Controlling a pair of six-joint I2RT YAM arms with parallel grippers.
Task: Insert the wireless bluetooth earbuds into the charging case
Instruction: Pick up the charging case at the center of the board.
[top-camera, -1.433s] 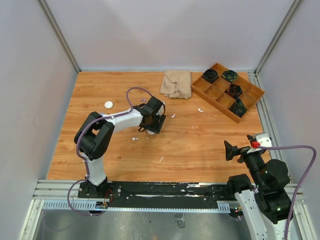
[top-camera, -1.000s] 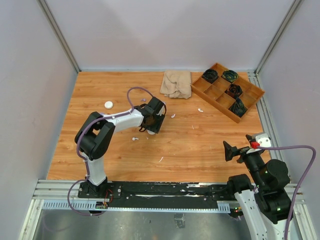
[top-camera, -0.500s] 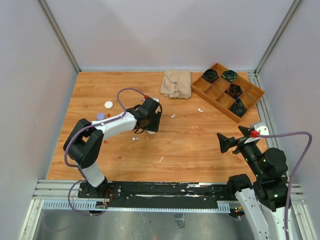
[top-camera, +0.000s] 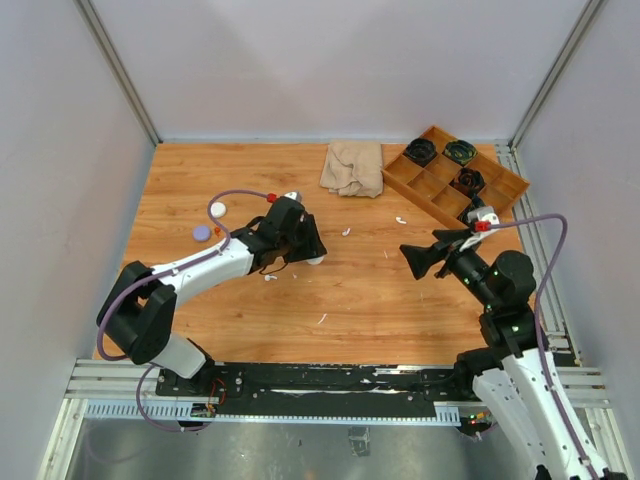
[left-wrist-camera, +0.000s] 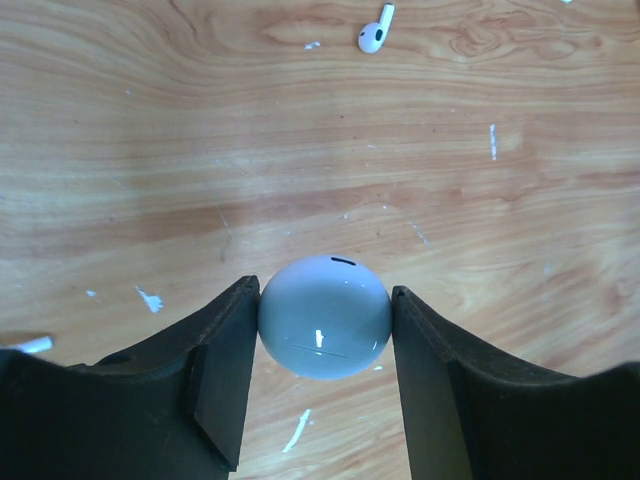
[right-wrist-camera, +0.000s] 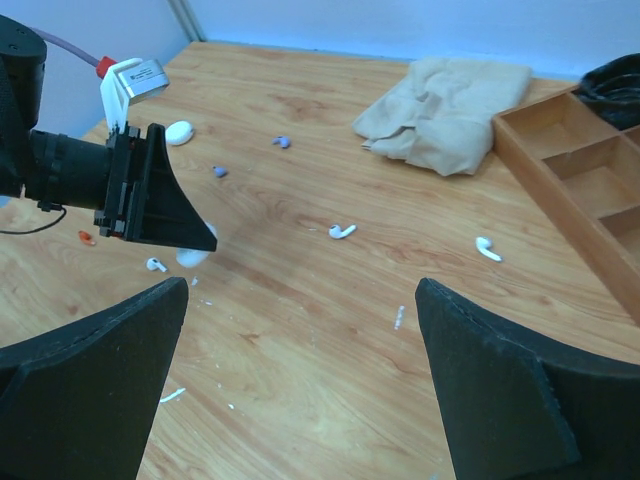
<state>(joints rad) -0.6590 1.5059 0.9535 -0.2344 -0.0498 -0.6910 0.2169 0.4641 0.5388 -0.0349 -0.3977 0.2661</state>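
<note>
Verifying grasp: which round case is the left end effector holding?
The rounder white case, clamped; the flat white case and purple case lie free farther left.

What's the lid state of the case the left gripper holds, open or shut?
Shut: the case shows only a thin seam, no raised lid.

The left gripper (left-wrist-camera: 325, 335) has its jaws pressed against both sides of a round white case (left-wrist-camera: 323, 305). One white earbud (left-wrist-camera: 374, 32) lies well apart on the bench (left-wrist-camera: 140, 130).
</note>
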